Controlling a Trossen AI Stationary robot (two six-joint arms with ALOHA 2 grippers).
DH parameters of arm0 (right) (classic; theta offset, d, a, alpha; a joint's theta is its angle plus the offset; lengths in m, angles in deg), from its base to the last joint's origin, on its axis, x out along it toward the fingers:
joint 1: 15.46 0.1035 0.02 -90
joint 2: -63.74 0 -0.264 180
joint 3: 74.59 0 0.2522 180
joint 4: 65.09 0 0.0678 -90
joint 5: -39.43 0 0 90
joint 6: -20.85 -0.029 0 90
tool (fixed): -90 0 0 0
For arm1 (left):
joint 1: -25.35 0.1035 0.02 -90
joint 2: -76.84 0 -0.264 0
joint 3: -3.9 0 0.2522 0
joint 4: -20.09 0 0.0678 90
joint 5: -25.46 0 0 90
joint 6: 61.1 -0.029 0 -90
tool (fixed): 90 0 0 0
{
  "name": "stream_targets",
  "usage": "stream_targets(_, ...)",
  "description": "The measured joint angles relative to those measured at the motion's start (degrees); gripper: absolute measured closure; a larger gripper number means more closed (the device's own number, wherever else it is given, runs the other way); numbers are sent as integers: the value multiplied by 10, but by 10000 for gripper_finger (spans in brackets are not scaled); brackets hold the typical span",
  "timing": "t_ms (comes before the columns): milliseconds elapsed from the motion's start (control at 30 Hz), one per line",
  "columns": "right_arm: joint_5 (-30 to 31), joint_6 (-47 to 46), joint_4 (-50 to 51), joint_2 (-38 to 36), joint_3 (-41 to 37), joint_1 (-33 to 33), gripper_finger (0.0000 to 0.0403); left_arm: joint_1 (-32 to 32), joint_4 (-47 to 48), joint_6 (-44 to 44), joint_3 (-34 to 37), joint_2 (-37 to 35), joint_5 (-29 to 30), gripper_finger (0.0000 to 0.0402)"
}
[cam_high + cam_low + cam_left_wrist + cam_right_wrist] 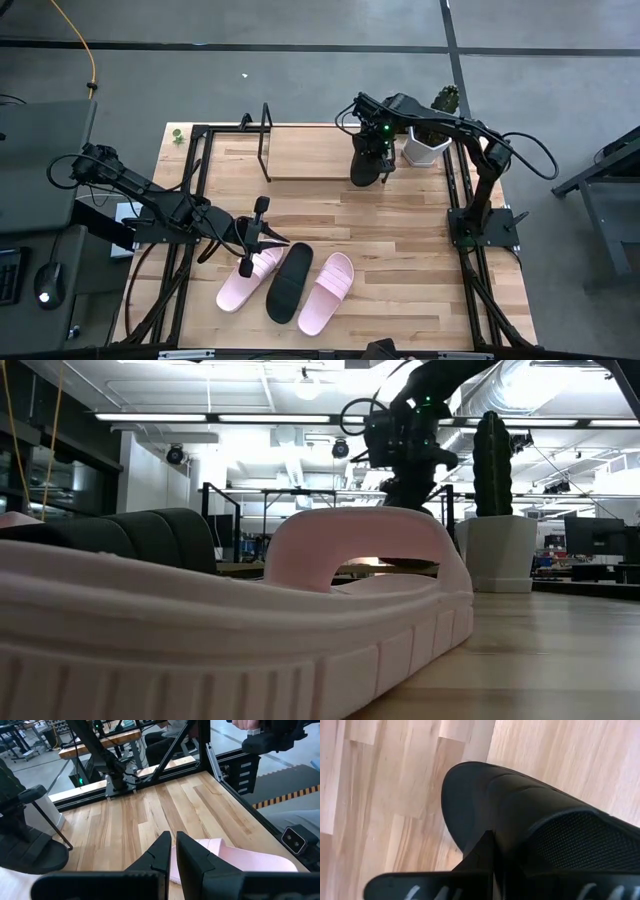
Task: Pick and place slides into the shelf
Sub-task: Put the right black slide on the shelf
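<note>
Wooden table (400, 250), pale planks, framed by black rails along both sides. At the far edge, the shelf (310, 152): a light board with a black wire loop frame (266, 140) standing at its left end; right end hidden behind the right arm. White pot with cactus (428, 145) just beside the shelf's right end, close against the right arm and crowding that corner.

Right arm reaching in from its base at the table's right rail. Right gripper (368, 160) over the right part of the shelf board, shut against a black slide (520, 815), not holding it; fingers pressed together on its strap in the wrist view, toe of the sole over the wood.

Left arm stretched from the left edge toward the near centre. Left gripper (256, 240) high above the strap end of the leftmost pink slide (243, 283), fingers (195, 855) narrow, almost together, holding nothing.

Three slides in a row at the near centre: pink, black slide on the table (289, 282), second pink slide (328, 292), nearly touching side by side. Wide bare planks between this row and the shelf; open wood also to the right of the row.
</note>
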Motion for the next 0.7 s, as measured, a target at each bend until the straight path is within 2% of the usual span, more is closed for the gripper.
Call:
stream_targets(367, 1, -8, -3, 0, 0, -1, 398, 0, 0, 0, 0, 0, 0, 383)
stream_targets(700, 6, -34, -31, 0, 0, -3, 297, 0, 0, 0, 0, 0, 0, 383)
